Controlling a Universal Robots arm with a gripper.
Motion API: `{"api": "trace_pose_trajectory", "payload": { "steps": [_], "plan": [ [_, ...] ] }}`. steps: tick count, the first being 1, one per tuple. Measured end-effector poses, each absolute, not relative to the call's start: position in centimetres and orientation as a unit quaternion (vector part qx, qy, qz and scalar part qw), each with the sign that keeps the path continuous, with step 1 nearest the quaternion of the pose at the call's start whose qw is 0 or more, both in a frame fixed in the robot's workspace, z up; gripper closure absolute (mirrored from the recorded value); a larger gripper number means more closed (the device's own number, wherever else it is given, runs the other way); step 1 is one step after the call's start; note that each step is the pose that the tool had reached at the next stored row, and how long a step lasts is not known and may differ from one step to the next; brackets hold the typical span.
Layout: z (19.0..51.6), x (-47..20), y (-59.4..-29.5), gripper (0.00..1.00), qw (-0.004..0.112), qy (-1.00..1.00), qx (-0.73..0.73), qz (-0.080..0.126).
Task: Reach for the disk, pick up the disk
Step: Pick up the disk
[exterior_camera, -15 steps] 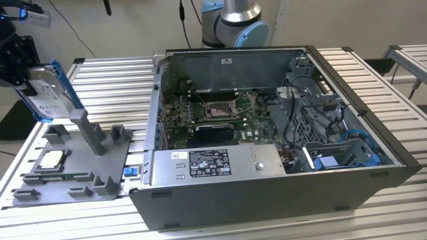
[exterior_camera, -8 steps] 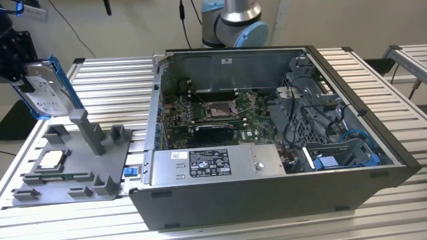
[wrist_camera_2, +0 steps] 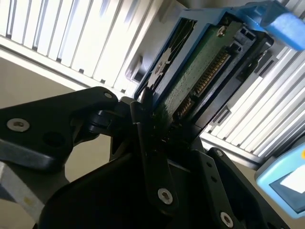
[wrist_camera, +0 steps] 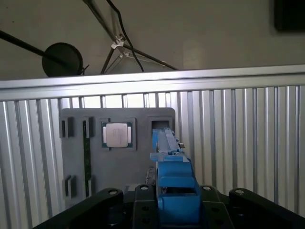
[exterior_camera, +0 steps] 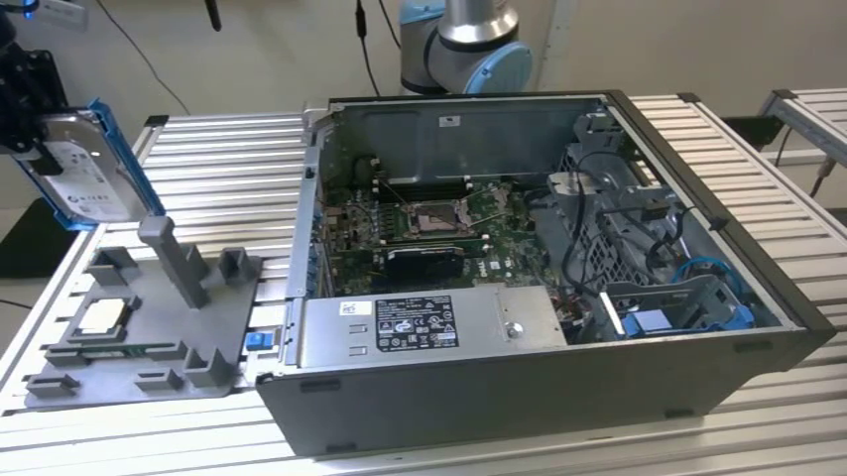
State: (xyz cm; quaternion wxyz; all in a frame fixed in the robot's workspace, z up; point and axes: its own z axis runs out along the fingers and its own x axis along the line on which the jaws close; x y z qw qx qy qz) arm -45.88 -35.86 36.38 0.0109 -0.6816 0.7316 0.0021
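The gripper (exterior_camera: 32, 129) hangs above the table's edge at the exterior view's left, with its jaws closed on the disk (exterior_camera: 87, 167). It holds the disk up in the air, standing on edge and a little tilted, with the white label facing the exterior camera. The blue frame (exterior_camera: 117, 149) runs around the disk's rim. The disk touches neither the table (exterior_camera: 225, 169) nor the grey holder (exterior_camera: 146, 327) below it. The holder lies flat near the table's front corner on the exterior view's left, just beside the case. A small square chip (exterior_camera: 103, 315) sits in one of its pockets, and a tall grey post (exterior_camera: 179, 260) stands up from its middle. In the second wrist view the black fingers (wrist_camera_2: 148, 143) press on both flat faces of the disk (wrist_camera_2: 200, 71) at one end, and the green circuit board on its underside and a row of connector pins show. In the first wrist view the disk (wrist_camera: 174, 186) is seen edge-on between the jaws, over the holder (wrist_camera: 76, 152) and the chip (wrist_camera: 117, 134). The open case fills the middle of the table, with a blue bracket (exterior_camera: 649, 322) in its near corner on the exterior view's right. The arm's base (exterior_camera: 463, 45) rises behind the case at the table's far edge.
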Motion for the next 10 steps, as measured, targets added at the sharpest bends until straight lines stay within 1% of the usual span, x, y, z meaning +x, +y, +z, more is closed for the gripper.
{"api": "trace_pose_trajectory", "payload": {
  "steps": [10],
  "plan": [
    [37.7,-45.9,-35.9,1.0,0.011,0.732,-0.682,0.002]
  ]
}}
